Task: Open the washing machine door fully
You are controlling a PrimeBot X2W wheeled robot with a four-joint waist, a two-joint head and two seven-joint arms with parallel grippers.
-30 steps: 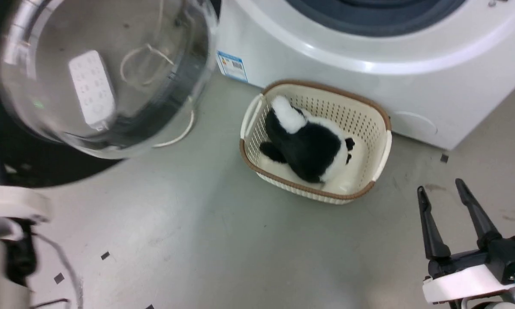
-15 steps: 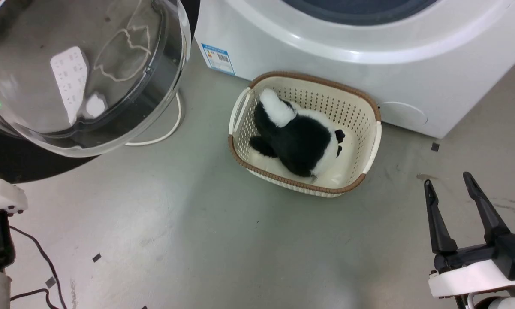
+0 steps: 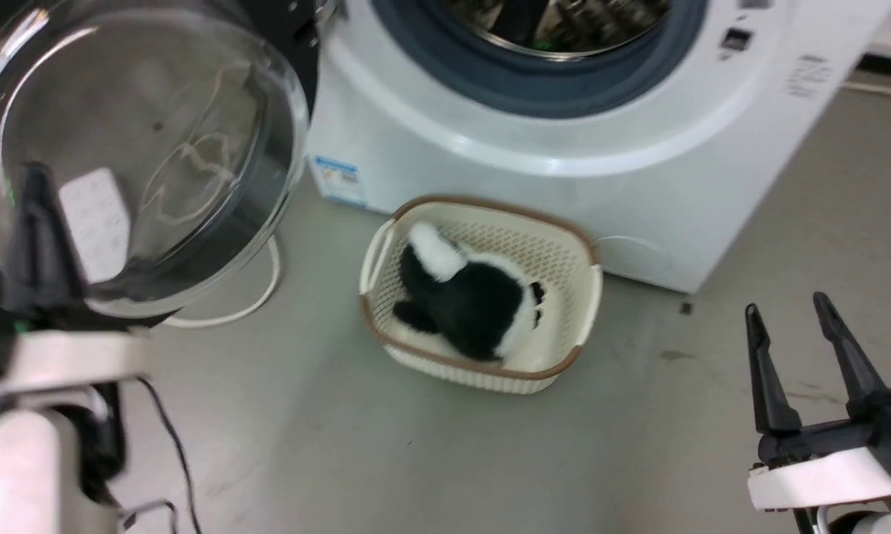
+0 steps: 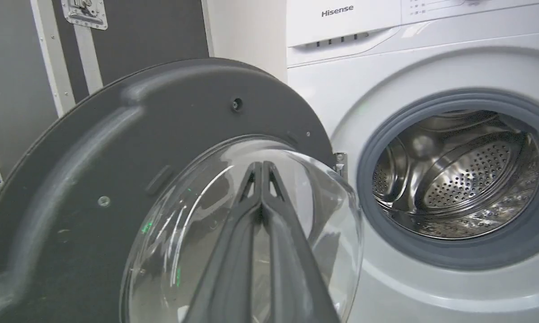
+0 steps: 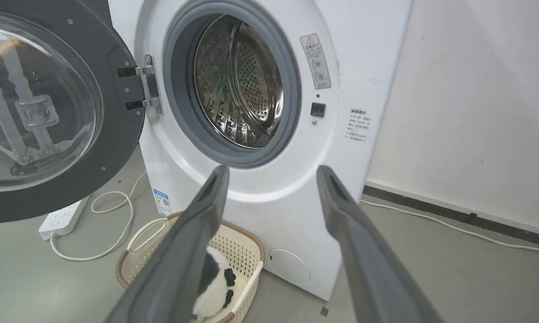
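We face the washer [image 3: 534, 193], its drum [image 5: 238, 85] uncovered. The door [image 4: 94, 148] is swung wide on the hinge [image 5: 149, 85] at the washer's left, with its glass bowl towards us. A basket [image 3: 482, 374] sits on the floor just before the washer, with a black-and-white toy [image 3: 467, 304] in it. Our right gripper [image 3: 785, 304] hangs low on the right, fingers spread and empty. Our left gripper [image 4: 261, 168] is clenched on nothing, tips before the bowl; we cannot tell whether they touch it. A power strip [image 5: 63, 217] lies under the door.
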